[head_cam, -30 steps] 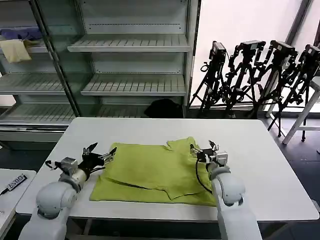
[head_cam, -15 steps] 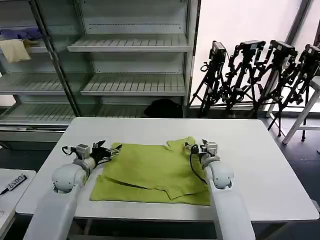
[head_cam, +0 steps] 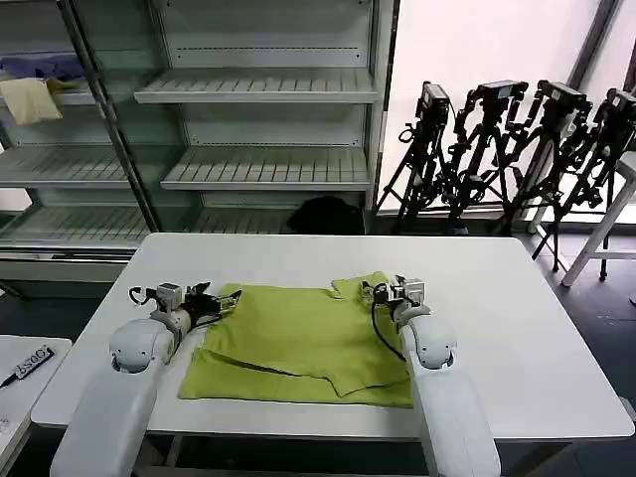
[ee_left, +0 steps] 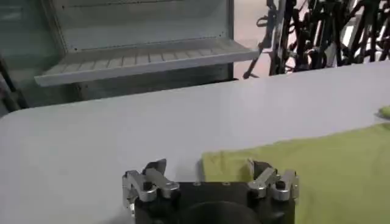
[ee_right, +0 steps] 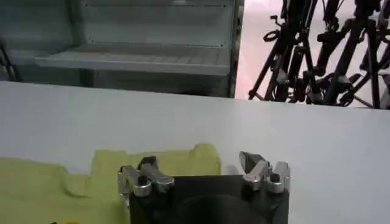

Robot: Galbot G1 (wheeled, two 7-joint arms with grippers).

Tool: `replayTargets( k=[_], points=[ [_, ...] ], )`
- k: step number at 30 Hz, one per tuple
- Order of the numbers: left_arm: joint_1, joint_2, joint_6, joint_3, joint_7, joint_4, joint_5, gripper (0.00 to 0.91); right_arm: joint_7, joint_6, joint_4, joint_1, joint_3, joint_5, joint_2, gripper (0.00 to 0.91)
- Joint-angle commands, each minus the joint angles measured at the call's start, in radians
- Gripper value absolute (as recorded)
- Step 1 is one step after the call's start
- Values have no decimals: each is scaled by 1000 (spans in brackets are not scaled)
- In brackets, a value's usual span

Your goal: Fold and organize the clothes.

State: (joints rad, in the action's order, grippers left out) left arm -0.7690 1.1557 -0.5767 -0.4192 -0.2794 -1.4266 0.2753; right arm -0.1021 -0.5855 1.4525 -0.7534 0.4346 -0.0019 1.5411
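Shelving and tripods stood behind white desk. Lime T-shirt lay partly folded mid-desk. Left end effector spread wide at shirt's left corner; right end effector spread wide at far sleeve.

Two white arms reaching forward from the lower frame, left tool at centre-left, right tool at centre-right, both spread wide
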Motion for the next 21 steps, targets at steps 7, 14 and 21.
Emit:
replayTargets(
  k=[7,14,21],
  points=[
    [9,7,-2,4,-3,20,8,816,-19,1,-9,-11,-2,-31,2,453],
    [-1,7,-2,-1,-6,9,10,484,-35,1,-9,-21,0,-44,0,91],
    [-11,9,-2,-2,-12,0,10,81,-44,1,1,-28,0,-51,2,0]
  ],
)
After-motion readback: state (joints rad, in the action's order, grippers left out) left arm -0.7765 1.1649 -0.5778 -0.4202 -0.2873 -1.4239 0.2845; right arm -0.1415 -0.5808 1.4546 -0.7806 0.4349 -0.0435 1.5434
